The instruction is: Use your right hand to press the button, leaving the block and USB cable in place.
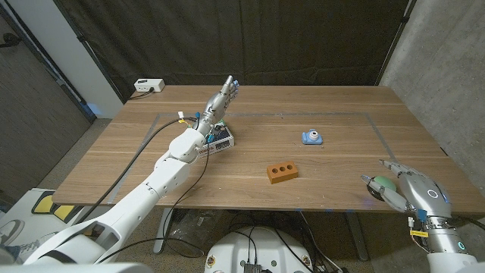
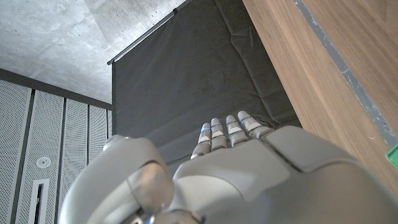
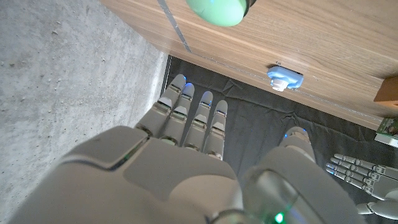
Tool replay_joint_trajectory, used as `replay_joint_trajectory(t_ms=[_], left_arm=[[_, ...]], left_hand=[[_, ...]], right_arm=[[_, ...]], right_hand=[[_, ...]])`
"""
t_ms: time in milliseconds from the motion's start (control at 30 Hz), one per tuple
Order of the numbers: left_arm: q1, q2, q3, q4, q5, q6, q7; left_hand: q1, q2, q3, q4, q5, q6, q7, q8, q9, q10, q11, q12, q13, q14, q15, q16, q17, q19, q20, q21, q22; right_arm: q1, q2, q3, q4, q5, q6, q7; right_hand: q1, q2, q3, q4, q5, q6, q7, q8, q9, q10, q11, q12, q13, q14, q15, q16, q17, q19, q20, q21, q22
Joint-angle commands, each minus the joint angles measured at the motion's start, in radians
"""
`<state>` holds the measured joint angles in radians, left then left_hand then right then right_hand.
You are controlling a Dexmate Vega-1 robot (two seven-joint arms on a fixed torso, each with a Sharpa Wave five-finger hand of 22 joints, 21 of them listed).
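Note:
The button (image 1: 380,186), a green dome on a dark base, sits near the table's front right edge; its dome (image 3: 217,9) also shows in the right wrist view. My right hand (image 1: 413,191) is part open just right of it, its fingers (image 3: 193,115) slightly bent and reaching past the dome. The orange block (image 1: 281,172) with three holes lies front of centre. A small blue item (image 1: 311,137) (image 3: 285,78) lies behind it. My left hand (image 1: 224,95) is open and raised over the table's back left, fingers (image 2: 227,127) straight. A small green-board device (image 1: 220,136) with a cable lies under its wrist.
A white box (image 1: 148,86) sits at the table's back left corner. Grey tape lines (image 1: 333,115) mark a rectangle on the wooden top. A dark curtain hangs behind the table, and a concrete wall stands to the right.

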<state>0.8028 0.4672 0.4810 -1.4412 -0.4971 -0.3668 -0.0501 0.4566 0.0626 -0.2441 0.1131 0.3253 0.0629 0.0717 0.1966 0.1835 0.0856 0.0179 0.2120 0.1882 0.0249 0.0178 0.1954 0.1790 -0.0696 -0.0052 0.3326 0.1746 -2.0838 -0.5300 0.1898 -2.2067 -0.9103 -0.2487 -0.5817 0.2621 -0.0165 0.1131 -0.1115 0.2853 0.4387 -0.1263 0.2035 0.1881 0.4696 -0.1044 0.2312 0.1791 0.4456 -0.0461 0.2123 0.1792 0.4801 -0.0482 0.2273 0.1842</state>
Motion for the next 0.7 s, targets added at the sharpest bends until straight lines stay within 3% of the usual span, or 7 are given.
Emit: replay_joint_trajectory(t_ms=[33,700], left_arm=[[-0.01,-0.003,0.005,0.01,-0.002,0.0,-0.01],[-0.013,-0.001,0.004,0.008,-0.004,0.02,-0.004]], left_hand=[[0.004,0.005,-0.006,0.001,0.005,0.005,-0.004,0.006,0.003,0.012,0.0,-0.002,0.002,0.013,-0.002,0.002,0.004,0.002,-0.001,-0.002,0.002],[0.008,0.01,-0.009,0.0,0.005,0.009,-0.008,0.006,0.003,0.016,-0.002,-0.001,0.003,0.023,-0.008,0.004,0.004,0.014,0.007,-0.006,0.002]], right_arm=[[0.016,-0.041,-0.045,0.026,0.018,-0.065,-0.011],[0.049,-0.091,-0.109,0.066,0.11,-0.141,-0.029]], right_hand=[[0.009,0.013,0.006,-0.004,0.008,0.028,0.01,0.01,0.005,0.026,0.006,0.005,0.005,-0.014,-0.107,-0.012,0.004,-0.007,-0.109,-0.001,0.004],[0.026,0.029,0.015,-0.008,0.006,0.052,0.013,0.013,0.005,0.051,0.001,0.009,0.005,0.002,-0.106,-0.014,0.003,0.003,-0.108,-0.003,0.004]])
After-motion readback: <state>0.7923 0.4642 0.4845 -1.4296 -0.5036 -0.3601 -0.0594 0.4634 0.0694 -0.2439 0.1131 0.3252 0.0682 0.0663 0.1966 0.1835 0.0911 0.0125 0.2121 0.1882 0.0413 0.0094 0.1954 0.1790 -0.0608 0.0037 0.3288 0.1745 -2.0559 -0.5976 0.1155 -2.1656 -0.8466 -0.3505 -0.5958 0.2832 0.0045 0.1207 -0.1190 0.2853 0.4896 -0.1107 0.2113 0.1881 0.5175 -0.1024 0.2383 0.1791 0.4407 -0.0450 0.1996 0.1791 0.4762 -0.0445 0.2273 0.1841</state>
